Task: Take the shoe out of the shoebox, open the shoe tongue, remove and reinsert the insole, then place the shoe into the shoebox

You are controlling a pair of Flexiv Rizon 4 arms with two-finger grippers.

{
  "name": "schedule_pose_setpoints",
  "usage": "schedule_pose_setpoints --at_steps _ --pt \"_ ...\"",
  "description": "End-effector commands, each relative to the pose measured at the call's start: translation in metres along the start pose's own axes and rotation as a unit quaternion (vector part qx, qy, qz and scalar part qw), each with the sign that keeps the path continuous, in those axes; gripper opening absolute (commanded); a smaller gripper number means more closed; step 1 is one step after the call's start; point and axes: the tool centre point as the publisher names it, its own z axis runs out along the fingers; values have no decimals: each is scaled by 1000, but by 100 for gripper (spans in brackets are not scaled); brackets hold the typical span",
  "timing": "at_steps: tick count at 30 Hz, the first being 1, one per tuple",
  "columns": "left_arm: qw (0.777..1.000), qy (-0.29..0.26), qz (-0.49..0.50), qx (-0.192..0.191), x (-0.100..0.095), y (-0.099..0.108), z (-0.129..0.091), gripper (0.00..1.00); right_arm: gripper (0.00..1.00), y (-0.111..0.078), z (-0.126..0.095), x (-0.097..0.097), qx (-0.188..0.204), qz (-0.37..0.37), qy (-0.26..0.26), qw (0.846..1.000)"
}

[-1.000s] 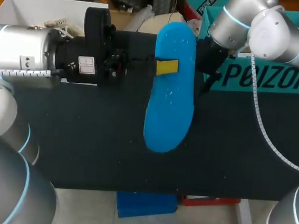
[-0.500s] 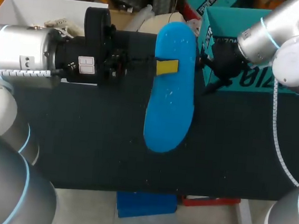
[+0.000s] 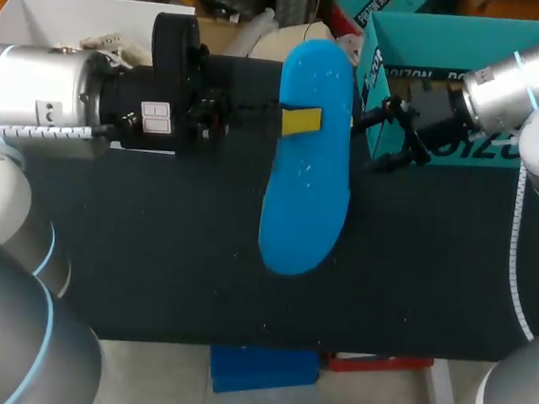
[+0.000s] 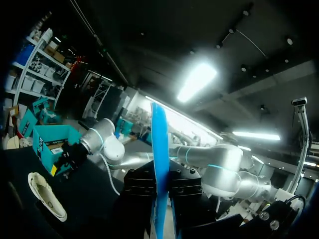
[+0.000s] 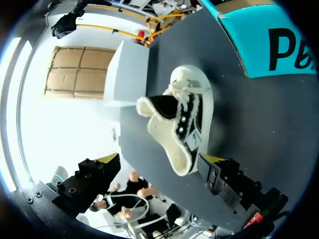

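The cream-and-black shoe (image 5: pixel 179 127) is seen lying on the dark desk (image 3: pixel 195 281), outside the teal shoebox (image 3: pixel 457 39) and near it, with its laces loosened and its dark tongue apparently lifted. The blue insole (image 3: pixel 309 168) is held in the air above the desk by the left gripper (image 3: pixel 301 121), whose jaws are clamped on it from both sides. The right gripper (image 5: pixel 160 159) is placed by the heel end of the shoe with its jaws spread wide and nothing held. The shoe lies ahead of and partly between them, and whether either one brushes it cannot be told. From this layout, taking the shoe out, opening the tongue and removing the insole are judged to be done. Putting the insole back and returning the shoe to the shoebox are judged to be left. In the head view the shoe is almost wholly covered by the insole and the left arm, so its place is read from the wrist views. The inside of the shoe is only partly shown, and the floor of the shoebox cannot be made out. Only one yellow tip of the left gripper is visible against the insole, the other being hidden behind it.
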Motion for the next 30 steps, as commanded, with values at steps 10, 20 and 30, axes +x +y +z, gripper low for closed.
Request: schedule_pose_setpoints --at_steps 10,20,30 --pt "1000 -4 -1 1 5 1 0 0 100 -9 -11 18 -20 -31 189 981" --pt "1000 -4 -1 1 5 1 0 0 100 -16 -17 27 -31 -25 198 979" --pt "1000 -4 -1 1 5 1 0 0 100 -26 -17 32 -54 1 205 977"
